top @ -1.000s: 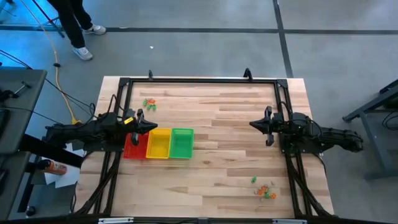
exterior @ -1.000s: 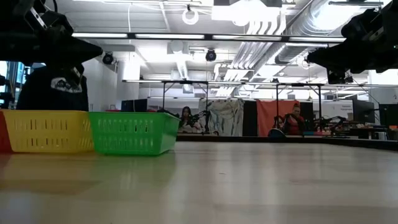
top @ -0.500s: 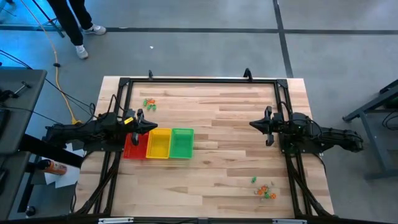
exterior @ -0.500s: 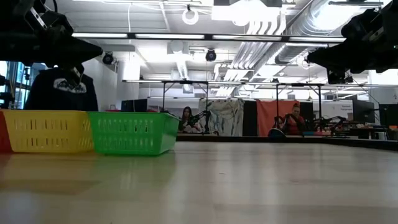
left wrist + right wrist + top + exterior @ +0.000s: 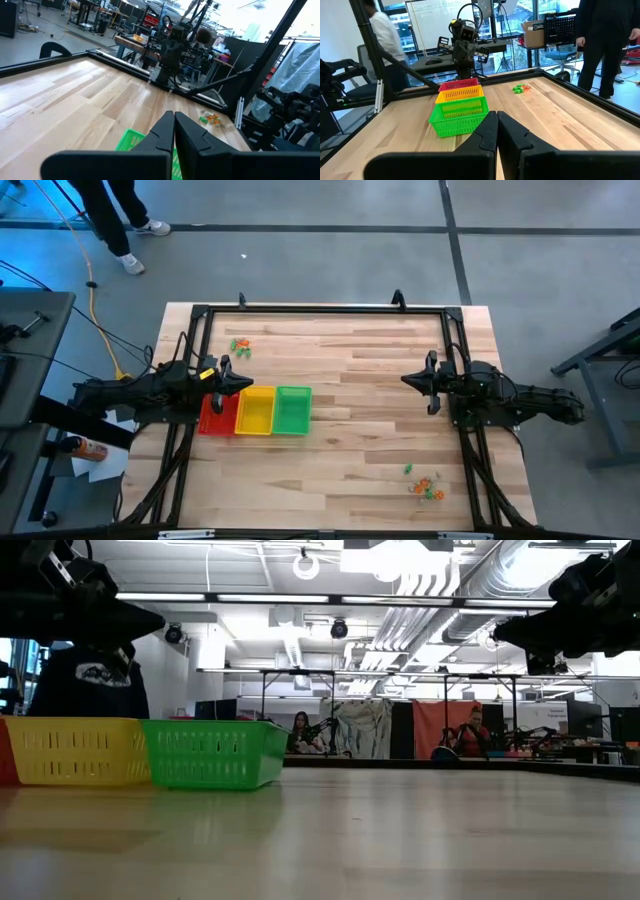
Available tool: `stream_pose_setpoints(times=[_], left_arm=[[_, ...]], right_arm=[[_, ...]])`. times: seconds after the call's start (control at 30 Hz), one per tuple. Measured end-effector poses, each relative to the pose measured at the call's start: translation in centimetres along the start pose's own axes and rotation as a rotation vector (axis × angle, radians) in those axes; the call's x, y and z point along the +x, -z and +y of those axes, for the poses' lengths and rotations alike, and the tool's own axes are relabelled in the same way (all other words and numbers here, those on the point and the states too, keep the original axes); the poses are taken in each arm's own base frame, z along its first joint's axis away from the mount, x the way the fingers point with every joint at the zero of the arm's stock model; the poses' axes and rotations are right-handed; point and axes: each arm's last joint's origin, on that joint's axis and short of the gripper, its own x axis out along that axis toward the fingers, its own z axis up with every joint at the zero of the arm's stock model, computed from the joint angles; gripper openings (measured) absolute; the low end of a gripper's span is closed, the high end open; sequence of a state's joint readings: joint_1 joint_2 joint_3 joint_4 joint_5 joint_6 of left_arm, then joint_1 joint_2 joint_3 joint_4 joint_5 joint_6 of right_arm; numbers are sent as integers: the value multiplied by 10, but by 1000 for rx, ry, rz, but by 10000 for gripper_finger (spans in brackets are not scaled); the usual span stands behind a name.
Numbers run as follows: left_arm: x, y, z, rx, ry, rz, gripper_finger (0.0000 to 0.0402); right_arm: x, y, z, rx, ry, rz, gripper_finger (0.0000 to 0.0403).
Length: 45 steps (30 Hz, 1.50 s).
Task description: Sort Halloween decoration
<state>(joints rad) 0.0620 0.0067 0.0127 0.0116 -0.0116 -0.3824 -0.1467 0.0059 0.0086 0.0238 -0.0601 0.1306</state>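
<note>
The Halloween decoration lies in two heaps of tiny green and orange trinkets on the wooden table: one far left [image 5: 240, 346], also in the right wrist view [image 5: 521, 88], one near right [image 5: 426, 486], also in the left wrist view [image 5: 210, 119]. My left gripper [image 5: 250, 383] is shut, level, above the red tray [image 5: 211, 415]. My right gripper [image 5: 404, 380] is shut, level, at the table's right side, holding nothing.
Red, yellow [image 5: 254, 411] and green [image 5: 292, 410] trays stand side by side at the table's left middle. A black frame [image 5: 320, 308] runs along the table's edges. A person [image 5: 115, 220] stands on the floor beyond the far left corner.
Both arms have kept still. The person beyond the far left corner has shifted their feet.
</note>
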Motion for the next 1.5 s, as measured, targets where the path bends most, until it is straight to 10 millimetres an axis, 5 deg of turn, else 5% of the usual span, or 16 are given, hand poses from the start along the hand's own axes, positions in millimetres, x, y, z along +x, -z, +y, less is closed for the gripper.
stream_pose_setpoints(times=[0.67,0.97,1.1,1.3,1.5], left_arm=[[0,0,0,0,0,0,3],[0,0,0,0,0,-1,3],[0,0,0,0,0,-1,3],[0,0,0,0,0,0,3],[0,0,0,0,0,0,3]], right_arm=[[0,-2,-1,12,24,-23,0],[-13,-48,0,435,36,-566,0],[-18,-64,1,468,84,-609,3],[-14,-100,9,375,42,-380,64],[-1,-134,21,239,-119,87,163]])
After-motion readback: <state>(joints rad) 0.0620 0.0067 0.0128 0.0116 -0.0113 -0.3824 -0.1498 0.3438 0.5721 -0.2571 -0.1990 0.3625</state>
